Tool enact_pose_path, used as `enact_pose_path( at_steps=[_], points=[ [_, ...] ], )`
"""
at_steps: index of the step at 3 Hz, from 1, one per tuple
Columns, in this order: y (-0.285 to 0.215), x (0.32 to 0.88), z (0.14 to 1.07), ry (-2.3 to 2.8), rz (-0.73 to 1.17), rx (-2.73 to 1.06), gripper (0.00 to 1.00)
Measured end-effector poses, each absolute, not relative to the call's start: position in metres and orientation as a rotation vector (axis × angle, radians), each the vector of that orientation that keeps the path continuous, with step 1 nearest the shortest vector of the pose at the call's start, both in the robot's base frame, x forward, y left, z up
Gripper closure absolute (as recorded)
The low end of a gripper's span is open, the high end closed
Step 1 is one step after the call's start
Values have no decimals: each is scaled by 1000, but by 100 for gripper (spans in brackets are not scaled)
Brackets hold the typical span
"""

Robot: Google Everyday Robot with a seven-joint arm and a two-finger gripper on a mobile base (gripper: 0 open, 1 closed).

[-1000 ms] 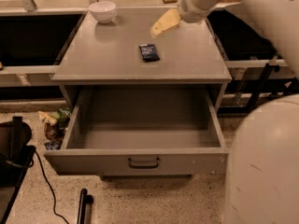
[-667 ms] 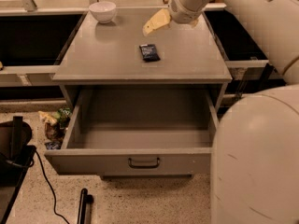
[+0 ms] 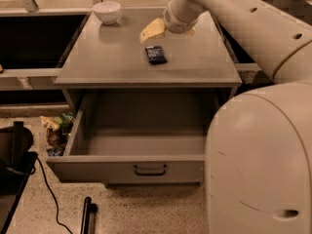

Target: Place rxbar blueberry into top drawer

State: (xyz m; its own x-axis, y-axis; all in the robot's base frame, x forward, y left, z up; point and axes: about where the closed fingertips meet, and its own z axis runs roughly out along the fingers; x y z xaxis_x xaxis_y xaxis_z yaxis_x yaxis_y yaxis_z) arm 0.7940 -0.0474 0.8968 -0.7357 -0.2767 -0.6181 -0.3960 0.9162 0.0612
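Note:
The rxbar blueberry [image 3: 155, 54] lies flat on the grey cabinet top [image 3: 112, 57], near its middle. The top drawer [image 3: 141, 140] stands pulled out below, with nothing visible inside and a dark pull handle [image 3: 150, 169] on its front panel. My gripper [image 3: 151, 30] hangs just above the cabinet top, a little behind and to the right of the bar, not touching it. Its pale fingers [image 3: 154, 29] point left and down.
A white bowl [image 3: 107, 11] stands at the cabinet top's back left corner. My arm [image 3: 234, 18] crosses from the upper right and another part of it fills the lower right. Snack packets [image 3: 56, 128] and a black cable lie on the floor at left.
My gripper has moved left across the back of the cabinet top, closer to the bar. The bar, bowl and drawer have not moved.

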Motion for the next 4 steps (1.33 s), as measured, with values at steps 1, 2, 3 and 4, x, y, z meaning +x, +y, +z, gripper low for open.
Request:
enact_pose_path(
  at_steps=[1, 2, 3, 4],
  points=[
    [-43, 805, 878, 2447, 215, -478, 0],
    [-39, 814, 860, 2466, 171, -489, 0],
    [-34, 825, 847, 2481, 112, -518, 0],
    [-30, 831, 838, 2494, 80, -535, 0]
  ],
)
